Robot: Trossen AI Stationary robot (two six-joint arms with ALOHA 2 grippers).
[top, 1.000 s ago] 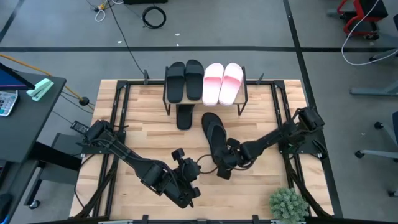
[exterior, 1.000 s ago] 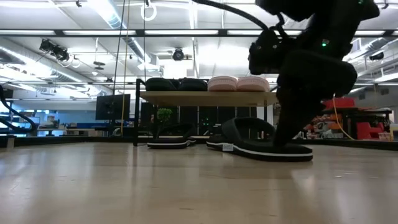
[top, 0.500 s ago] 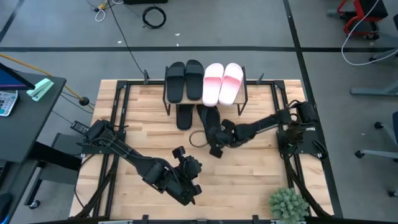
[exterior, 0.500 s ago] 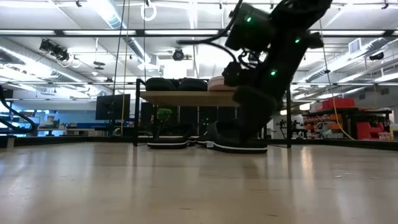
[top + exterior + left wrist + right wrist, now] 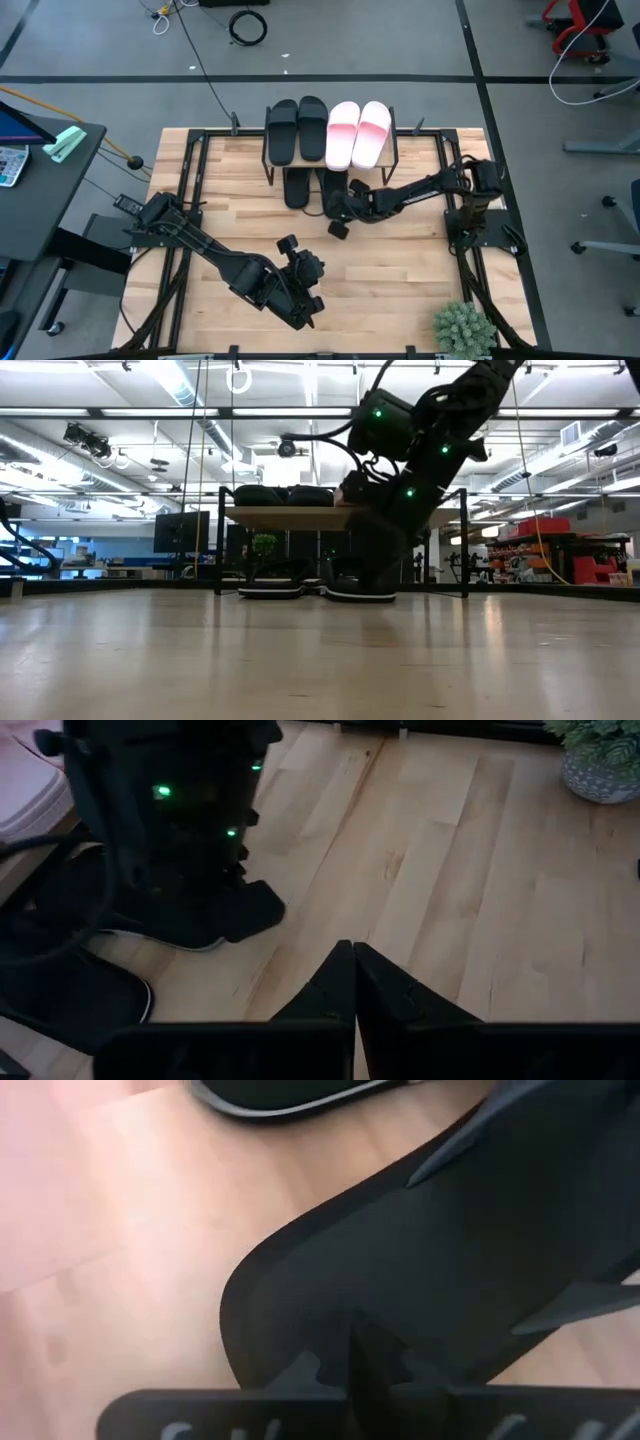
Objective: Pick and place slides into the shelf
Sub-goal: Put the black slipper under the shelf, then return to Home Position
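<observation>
At a corner of the table — a potted plant (image 5: pixel 462 327), well apart.

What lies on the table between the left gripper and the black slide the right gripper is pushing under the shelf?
Only bare wooden tabletop, as the high view shows. The left gripper sits apart from the black slide at the shelf.

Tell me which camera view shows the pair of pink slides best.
The high view: both pink slides lie in full on top of the shelf, beside two black ones. The low view shows one edge-on, partly behind the right arm; the left wrist view shows a corner; the right wrist view none.
</observation>
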